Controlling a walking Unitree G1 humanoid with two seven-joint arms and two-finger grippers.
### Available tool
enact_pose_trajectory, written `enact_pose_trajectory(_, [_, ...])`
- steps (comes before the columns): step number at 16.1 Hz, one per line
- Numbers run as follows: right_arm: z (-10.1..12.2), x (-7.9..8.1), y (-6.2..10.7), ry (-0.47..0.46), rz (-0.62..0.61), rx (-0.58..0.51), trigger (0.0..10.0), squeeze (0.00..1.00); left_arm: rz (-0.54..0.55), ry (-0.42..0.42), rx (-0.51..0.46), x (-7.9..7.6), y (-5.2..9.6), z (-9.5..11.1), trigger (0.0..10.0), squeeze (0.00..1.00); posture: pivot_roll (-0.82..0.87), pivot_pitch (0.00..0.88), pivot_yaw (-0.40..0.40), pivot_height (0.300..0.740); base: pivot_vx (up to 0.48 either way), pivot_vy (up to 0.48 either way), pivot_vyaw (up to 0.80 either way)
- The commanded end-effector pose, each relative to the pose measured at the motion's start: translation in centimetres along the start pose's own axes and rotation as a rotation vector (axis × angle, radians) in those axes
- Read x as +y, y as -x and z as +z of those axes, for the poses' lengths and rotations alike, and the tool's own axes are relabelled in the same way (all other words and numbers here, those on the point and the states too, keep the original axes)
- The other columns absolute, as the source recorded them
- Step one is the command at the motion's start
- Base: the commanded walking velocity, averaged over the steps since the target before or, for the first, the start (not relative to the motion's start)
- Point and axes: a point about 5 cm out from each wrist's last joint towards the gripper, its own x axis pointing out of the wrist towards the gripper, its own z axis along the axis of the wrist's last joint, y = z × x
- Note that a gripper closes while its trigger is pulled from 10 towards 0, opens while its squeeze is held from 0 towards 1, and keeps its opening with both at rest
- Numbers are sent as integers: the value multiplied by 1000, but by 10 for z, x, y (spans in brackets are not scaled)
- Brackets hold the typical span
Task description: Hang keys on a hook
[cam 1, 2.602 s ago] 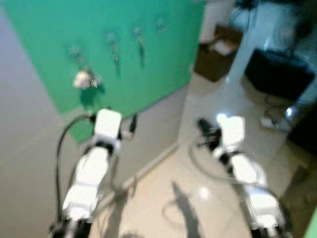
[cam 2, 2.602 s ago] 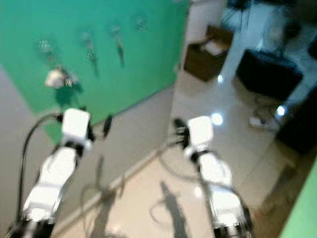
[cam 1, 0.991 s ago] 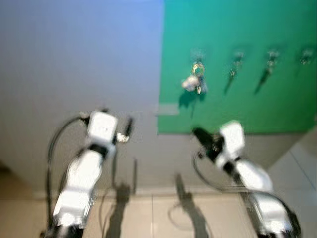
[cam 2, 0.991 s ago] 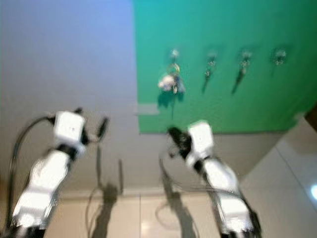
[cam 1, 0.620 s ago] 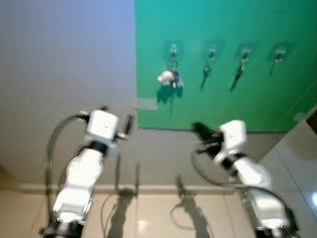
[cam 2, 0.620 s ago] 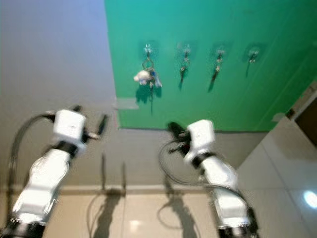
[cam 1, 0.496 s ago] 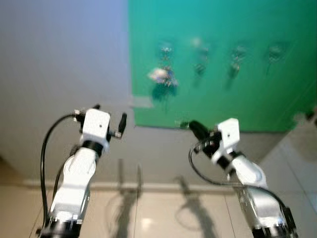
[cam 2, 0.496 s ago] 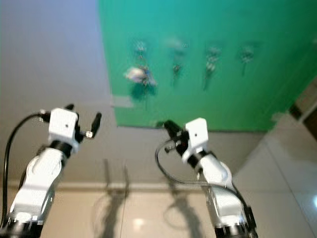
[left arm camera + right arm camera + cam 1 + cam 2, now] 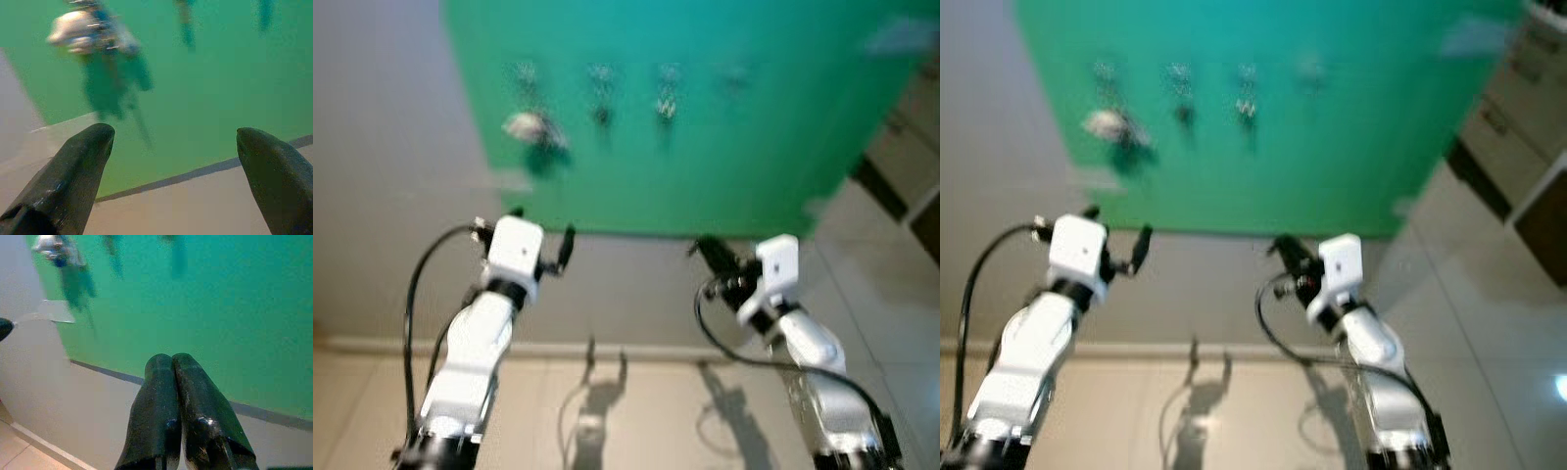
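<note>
Spread wide and empty, left gripper (image 9: 171,161); right gripper (image 9: 183,396) pinched together. Small metal keys with pale fob (image 9: 530,127) already dangle from leftmost hook (image 9: 524,73) on green wall panel (image 9: 744,127); light, jangly, best pinched by the ring.

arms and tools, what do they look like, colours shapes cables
Both arms are glossy silver-white with rounded segments and dark joint rings. Each ends in a boxy white wrist block carrying a tool of two long black tapered fingers: left tool, right tool. In the left wrist view the fingers look smooth with rounded tips. A black cable loops beside the left arm, another curls under the right.
</note>
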Motion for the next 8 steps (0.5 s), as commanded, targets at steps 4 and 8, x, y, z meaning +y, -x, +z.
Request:
enact_pose_trajectory(4, [13,-1,-7,-29,-59,-54,10000,0,51,15,-35,6,-11,12,10000,0,-51,0,32,740,0,-67,0])
enact_pose_trajectory(8, [16,-6,-6,-29,-79,-60,10000,0,-15,26,-81,-5,-12,17,10000,0,-57,0,34,740,0,0,0])
